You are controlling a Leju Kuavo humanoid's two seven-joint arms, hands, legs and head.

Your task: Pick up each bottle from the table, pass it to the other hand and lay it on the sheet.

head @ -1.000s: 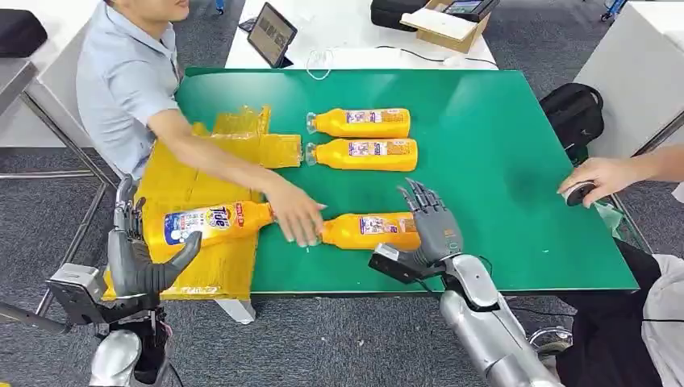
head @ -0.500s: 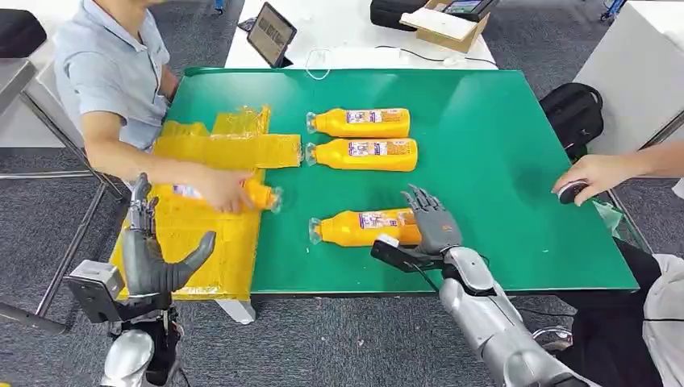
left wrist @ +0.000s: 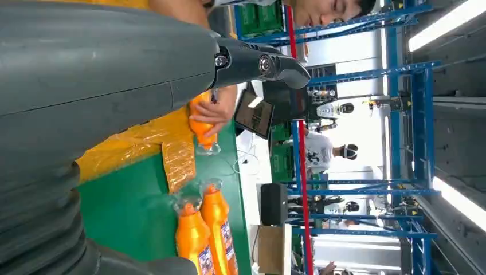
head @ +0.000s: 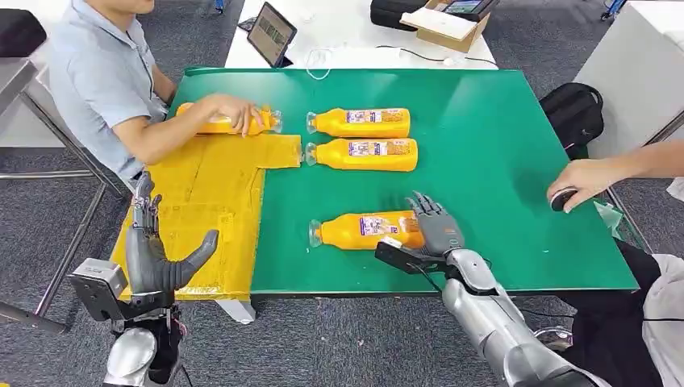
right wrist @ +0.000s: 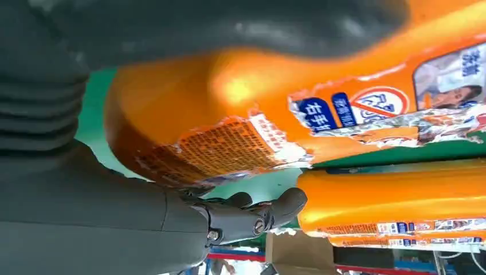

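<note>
**Open hand at the bottle base — slip risk**

My right hand (head: 435, 230) is open at the base end of the nearest bottle (head: 363, 229), lying on the green worktop (head: 500, 145); the fingers (right wrist: 252, 215) have not tightened. My left hand (head: 157, 258) waits spread, holding nothing, over the yellow sheet (head: 210, 201). Judged risk: an end grip lets the bottle tip or roll on lifting — neck-heavy swing. Farther off lie two more bottles (head: 359, 122), and a person's hand (head: 234, 111) holds a fourth.

Person's hand (head: 231, 112) partly covering bottle (head: 260, 122)
</note>
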